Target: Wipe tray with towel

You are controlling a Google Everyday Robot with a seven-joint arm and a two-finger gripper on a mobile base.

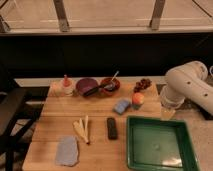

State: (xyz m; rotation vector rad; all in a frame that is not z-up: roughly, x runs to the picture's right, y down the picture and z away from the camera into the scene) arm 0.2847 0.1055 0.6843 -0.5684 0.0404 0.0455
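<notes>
The large green tray (184, 134) lies at the table's front right corner. The grey-blue towel (67, 150) lies flat near the front left corner, far from the tray. My white arm (187, 85) bends in from the right, beyond the table's right edge. Its gripper (167, 111) hangs well above the table just behind the tray's far right corner, open, with nothing in it. It touches neither the tray nor the towel.
On the wooden table (60, 112) are a light-blue sponge block (121, 106), an orange-topped cup (138, 100), a black bar (112, 128), pale sticks (83, 128), a purple bowl (87, 87), a red bowl with a spoon (109, 85), a bottle (66, 85) and dark berries (143, 83).
</notes>
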